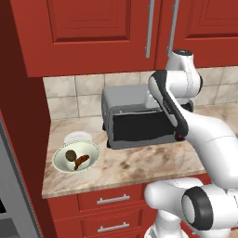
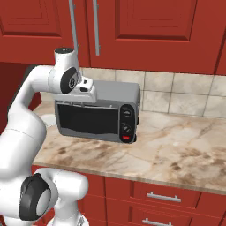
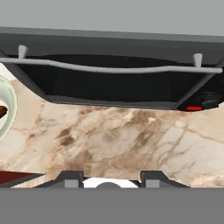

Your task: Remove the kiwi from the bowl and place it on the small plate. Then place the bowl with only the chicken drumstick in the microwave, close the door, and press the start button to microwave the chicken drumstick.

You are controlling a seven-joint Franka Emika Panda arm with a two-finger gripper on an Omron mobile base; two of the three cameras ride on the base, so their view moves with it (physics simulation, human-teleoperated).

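Fingertips of my gripper point(image 3: 112, 177) stand apart at the bottom of the hand view, two small dark tips with nothing between them. Directly beneath them runs the beige marbled stone countertop point(image 3: 113, 140), bare under my hand.

Just beyond that, ahead of my fingers, sits the grey box-shaped microwave point(image 1: 135, 118) with its dark glass door point(image 3: 113, 85) shut. A thin grey bar handle point(image 3: 118, 68) runs across the top of that door, and from the base views my hand hovers just above the microwave's upper front edge, near that handle. At the door's end, to the right in my hand view, are the black control knobs point(image 2: 126, 120) and the small red start button point(image 2: 126, 138).

Off to the other side, well apart from my fingers, the pale green round bowl point(image 1: 76, 157) rests on the counter. In it lie the brown round kiwi point(image 1: 71, 155) and the reddish-brown chicken drumstick point(image 1: 82, 161), side by side. Just behind the bowl, touching or nearly touching its rim, is the small white plate point(image 1: 78, 136).

Farthest back, beige square wall tiles point(image 2: 185, 95) line the wall, with red wooden cabinets point(image 2: 145, 31) hanging above.
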